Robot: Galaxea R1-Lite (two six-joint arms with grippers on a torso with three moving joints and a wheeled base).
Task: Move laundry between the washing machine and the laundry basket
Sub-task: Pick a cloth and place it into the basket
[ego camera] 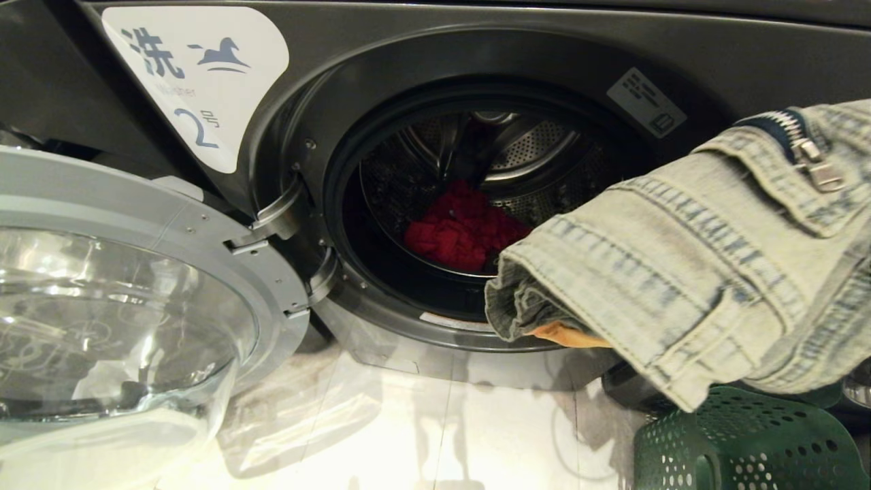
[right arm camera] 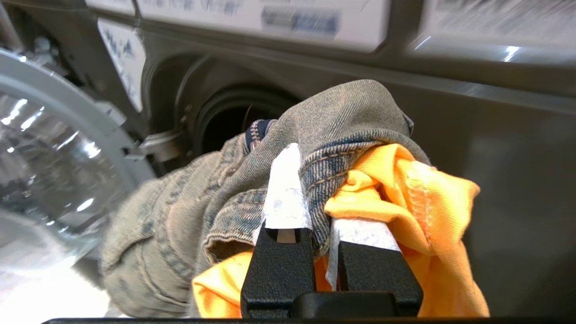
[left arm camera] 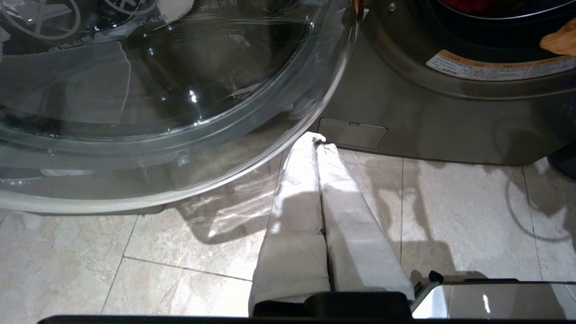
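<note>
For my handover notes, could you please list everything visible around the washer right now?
Dark grey front-loading washing machine: one, ahead, porthole open.
Round glass door with grey rim: one, swung open to the left.
Red fabric bundle: one, inside the drum.
Faded blue denim garment: one, held up in front of the porthole's right side.
Orange cloth: one, bunched with the denim.
Green perforated plastic laundry basket: one, on the floor at lower right.
Pale tiled floor: below the machine.
Left tool: shut, empty, low near the door.
Right tool: shut on the denim and orange cloth.
</note>
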